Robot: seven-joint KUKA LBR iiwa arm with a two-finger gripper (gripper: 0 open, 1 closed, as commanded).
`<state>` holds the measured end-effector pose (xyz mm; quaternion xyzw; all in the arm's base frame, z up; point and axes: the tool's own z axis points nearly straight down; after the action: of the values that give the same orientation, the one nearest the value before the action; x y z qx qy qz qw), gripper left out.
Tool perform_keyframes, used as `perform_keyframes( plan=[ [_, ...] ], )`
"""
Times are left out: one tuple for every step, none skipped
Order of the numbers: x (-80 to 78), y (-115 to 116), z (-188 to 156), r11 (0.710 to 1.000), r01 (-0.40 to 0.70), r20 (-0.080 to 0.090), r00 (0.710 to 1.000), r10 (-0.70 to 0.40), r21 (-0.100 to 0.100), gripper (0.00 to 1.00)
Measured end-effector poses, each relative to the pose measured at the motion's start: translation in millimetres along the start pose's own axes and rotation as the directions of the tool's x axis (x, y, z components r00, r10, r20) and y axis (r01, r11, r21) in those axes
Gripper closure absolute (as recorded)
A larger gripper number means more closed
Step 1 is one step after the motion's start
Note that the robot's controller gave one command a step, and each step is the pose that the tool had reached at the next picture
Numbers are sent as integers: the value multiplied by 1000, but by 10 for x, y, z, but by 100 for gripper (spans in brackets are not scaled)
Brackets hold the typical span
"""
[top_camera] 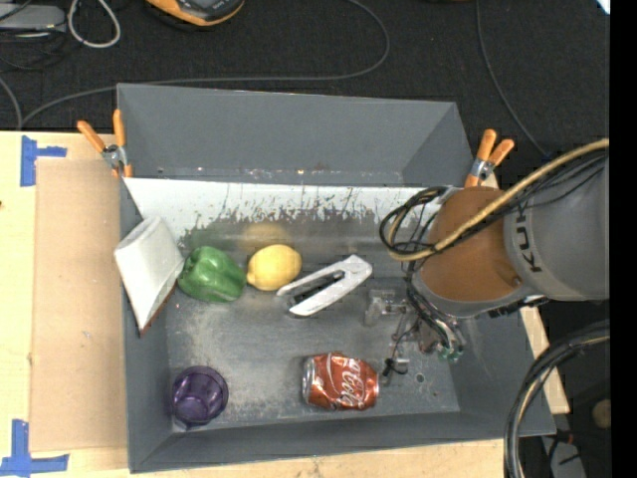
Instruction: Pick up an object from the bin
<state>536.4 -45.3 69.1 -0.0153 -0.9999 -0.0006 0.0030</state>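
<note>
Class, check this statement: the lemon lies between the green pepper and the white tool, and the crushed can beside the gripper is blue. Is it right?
No. The can is red, not blue; the camera view shows it. The rest stands: the lemon lies between the green pepper and the white tool, and the can is beside the gripper.

arm cut off on the right, hiding bin right wall, gripper blurred
</note>
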Motion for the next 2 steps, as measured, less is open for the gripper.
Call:
perform_keyframes(
  plan=[
    [21, 116, -3, 1000, 4, 1, 1000, -4, 4, 0],
    [-291, -99, -10, 970, 241, 2, 970, -241, 3, 0]
  ],
)
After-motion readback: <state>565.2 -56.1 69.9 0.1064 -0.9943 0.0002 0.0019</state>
